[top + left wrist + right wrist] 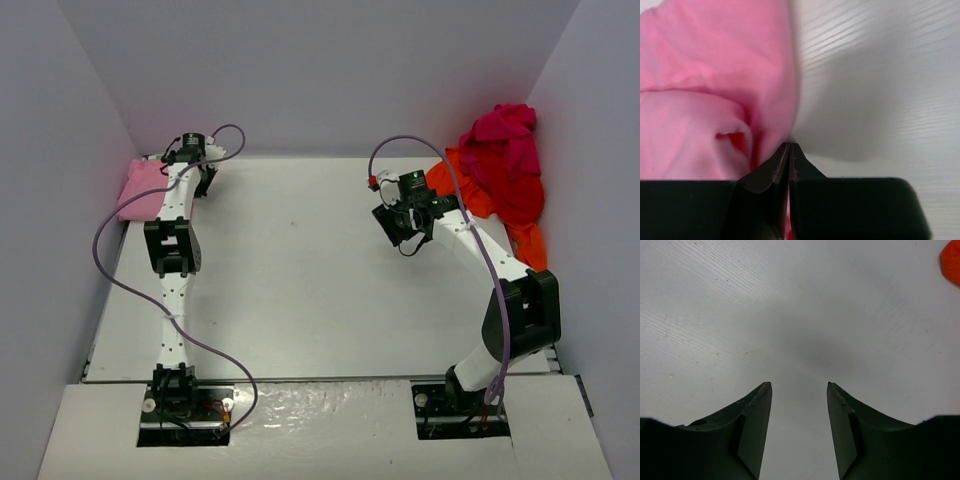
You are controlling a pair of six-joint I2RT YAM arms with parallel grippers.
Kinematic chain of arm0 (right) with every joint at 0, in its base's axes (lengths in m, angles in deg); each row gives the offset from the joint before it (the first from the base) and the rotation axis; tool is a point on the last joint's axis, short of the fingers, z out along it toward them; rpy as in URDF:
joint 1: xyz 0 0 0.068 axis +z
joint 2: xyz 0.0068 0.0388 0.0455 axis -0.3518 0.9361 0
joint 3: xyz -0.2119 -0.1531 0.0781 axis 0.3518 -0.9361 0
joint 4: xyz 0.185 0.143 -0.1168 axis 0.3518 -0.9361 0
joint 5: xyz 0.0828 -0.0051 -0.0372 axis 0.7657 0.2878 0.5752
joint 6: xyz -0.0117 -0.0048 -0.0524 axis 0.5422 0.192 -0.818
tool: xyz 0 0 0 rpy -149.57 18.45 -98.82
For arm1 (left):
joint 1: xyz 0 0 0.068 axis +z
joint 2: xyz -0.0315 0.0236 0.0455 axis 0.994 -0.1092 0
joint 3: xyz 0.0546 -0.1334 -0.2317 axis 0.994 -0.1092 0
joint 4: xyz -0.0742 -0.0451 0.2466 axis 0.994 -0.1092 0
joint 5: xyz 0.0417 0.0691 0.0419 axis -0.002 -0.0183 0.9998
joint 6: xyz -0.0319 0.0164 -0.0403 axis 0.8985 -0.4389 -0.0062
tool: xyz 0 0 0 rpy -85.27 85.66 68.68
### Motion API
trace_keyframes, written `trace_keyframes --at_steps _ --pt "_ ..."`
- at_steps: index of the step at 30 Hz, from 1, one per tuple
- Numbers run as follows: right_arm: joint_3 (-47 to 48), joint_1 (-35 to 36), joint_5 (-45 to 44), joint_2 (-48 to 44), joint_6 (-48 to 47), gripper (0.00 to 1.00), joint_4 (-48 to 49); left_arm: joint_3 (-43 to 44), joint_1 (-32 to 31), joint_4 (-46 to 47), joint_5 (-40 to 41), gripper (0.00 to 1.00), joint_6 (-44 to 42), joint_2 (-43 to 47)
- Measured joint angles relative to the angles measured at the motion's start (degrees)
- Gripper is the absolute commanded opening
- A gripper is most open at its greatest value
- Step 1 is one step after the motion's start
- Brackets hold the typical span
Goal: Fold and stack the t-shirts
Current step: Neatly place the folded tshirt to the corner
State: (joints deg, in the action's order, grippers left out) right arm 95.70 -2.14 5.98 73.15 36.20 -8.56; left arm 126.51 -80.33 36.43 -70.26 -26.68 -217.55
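The light pink t-shirt [140, 190] lies folded in the far left corner of the table. My left gripper [203, 182] is at its right edge. In the left wrist view the jaws [789, 145] are pressed together against the pink cloth [715, 75], and pink shows in the slit between the fingers. The magenta t-shirt [505, 135], red t-shirt [518, 198] and orange t-shirt [470, 188] lie crumpled in a heap at the far right. My right gripper [400, 235] is open and empty over bare table [799, 385], left of the heap. A bit of orange cloth [952, 260] shows at that view's edge.
White table [300, 270] enclosed by grey walls on the left, back and right. The heap leans against the right wall. Purple cables loop from both arms. The arm bases stand at the near edge.
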Motion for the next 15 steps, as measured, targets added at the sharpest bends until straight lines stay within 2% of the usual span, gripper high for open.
trace_keyframes --at_steps 5,6,7,8,9,10,12,15 --pt "0.0 0.0 0.0 0.3 0.0 0.45 0.0 0.0 -2.8 0.7 0.1 0.03 0.3 -0.1" --pt "0.0 0.0 0.0 0.3 0.0 0.45 0.0 0.0 -3.4 0.9 0.1 0.08 0.5 -0.1" --pt "0.0 0.0 -0.1 0.3 0.0 0.45 0.0 0.0 -3.8 1.1 0.1 0.18 0.8 -0.1" --pt "0.0 0.0 -0.1 0.3 0.0 0.45 0.0 0.0 -4.1 1.5 0.0 0.31 1.1 -0.1" --pt "0.0 0.0 -0.1 0.3 0.0 0.45 0.0 -0.1 -4.5 1.8 -0.1 0.50 1.4 0.0" --pt "0.0 0.0 -0.1 0.3 0.0 0.45 0.0 -0.6 -4.8 2.6 0.0 0.61 1.9 0.3" --pt "0.0 0.0 -0.1 0.2 0.0 0.46 0.0 -2.4 -4.9 3.8 -1.6 0.65 3.3 2.1" --pt "0.0 0.0 -0.3 0.0 -0.1 0.46 0.0 -4.7 -4.8 3.6 -3.7 0.65 4.7 5.7"
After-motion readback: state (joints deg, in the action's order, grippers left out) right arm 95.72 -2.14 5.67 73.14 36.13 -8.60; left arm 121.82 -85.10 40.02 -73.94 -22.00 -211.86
